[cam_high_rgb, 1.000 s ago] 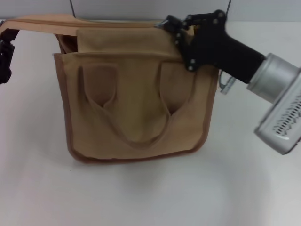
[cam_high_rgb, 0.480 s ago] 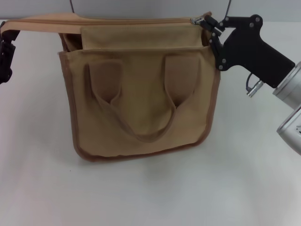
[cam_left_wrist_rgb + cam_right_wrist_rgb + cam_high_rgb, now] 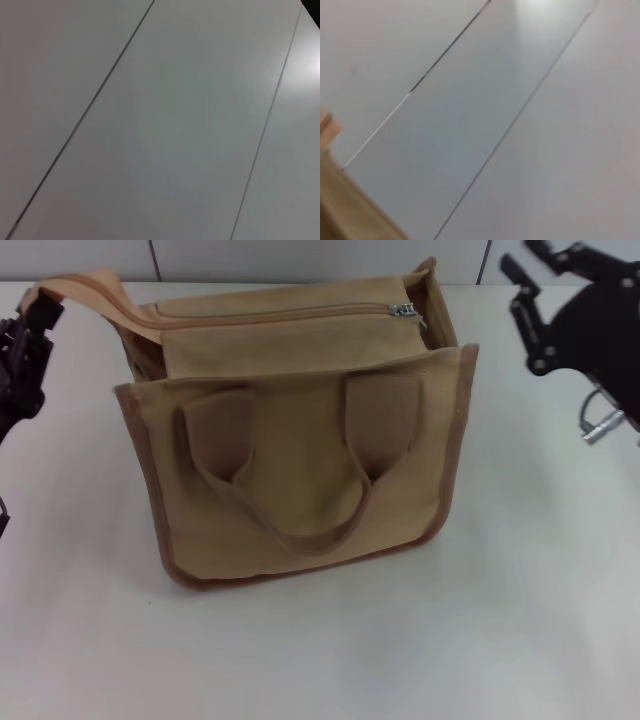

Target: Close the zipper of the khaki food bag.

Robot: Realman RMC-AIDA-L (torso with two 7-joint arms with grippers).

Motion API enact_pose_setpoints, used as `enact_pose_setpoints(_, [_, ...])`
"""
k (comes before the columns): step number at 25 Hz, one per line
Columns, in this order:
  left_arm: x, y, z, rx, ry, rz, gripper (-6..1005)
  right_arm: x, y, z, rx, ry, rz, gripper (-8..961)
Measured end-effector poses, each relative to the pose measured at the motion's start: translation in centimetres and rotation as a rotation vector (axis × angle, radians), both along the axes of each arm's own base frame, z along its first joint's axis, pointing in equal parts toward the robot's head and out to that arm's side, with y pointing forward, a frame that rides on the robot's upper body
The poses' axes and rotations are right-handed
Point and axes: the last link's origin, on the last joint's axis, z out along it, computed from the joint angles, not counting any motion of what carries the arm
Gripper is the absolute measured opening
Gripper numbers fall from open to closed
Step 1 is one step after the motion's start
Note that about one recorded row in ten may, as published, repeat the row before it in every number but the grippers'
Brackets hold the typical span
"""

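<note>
The khaki food bag [image 3: 300, 460] stands in the middle of the white table, handle straps hanging on its front. The zipper [image 3: 280, 316] runs along the top panel, and its silver pull tab [image 3: 403, 310] lies at the right end. My right gripper [image 3: 513, 286] is open and empty, up and to the right of the bag, clear of the pull tab. My left gripper [image 3: 38, 314] is at the left edge, right by the end of the bag's tan side strap [image 3: 75, 286]. A corner of the bag shows in the right wrist view [image 3: 350, 210].
The white table [image 3: 320, 650] lies bare in front of the bag. A grey panelled wall [image 3: 160, 120] stands behind, and it fills both wrist views.
My right gripper drew the pull tab to the bag's right end, let go and moved off to the upper right. The taut top strap slackened and the bag settled back leftward.
</note>
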Motion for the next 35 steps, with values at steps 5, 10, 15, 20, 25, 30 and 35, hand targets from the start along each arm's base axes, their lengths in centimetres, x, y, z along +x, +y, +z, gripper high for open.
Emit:
enact_pose_setpoints(5, [0.1, -0.2, -0.5, -0.030, 0.009, -0.011, 78, 0.6, -0.7, 0.1, -0.025, 0.057, -0.015, 251])
enact_pose_setpoints(10, [-0.4, -1.8, -1.3, -0.126, 0.093, -0.051, 107, 1.1, -1.0, -0.2, -0.083, 0.101, -0.049, 347])
enact_pose_setpoints(15, [-1.6, -3.7, -1.2, -0.164, 0.121, -0.033, 137, 1.2, -1.0, -0.3, -0.181, 0.190, -0.075, 542])
enact_pose_setpoints(20, [-3.9, -7.6, 0.1, -0.108, 0.134, 0.045, 325, 1.1, -1.0, -0.3, -0.281, 0.279, -0.098, 625])
enact_pose_setpoints(25, [-4.9, -10.2, 1.2, -0.001, 0.180, 0.083, 544, 0.8, -1.1, -0.9, -0.456, 0.357, -0.121, 629])
enact_pose_setpoints(30, [-4.6, -10.3, 1.2, -0.055, 0.218, 0.022, 746, 0.4, -1.2, 0.0, -0.611, 0.548, -0.139, 628])
enact_pose_setpoints(35, [-3.7, -9.7, 0.1, -0.213, 0.368, -0.146, 786, -0.8, -3.1, 0.4, -0.708, 0.572, -0.006, 629])
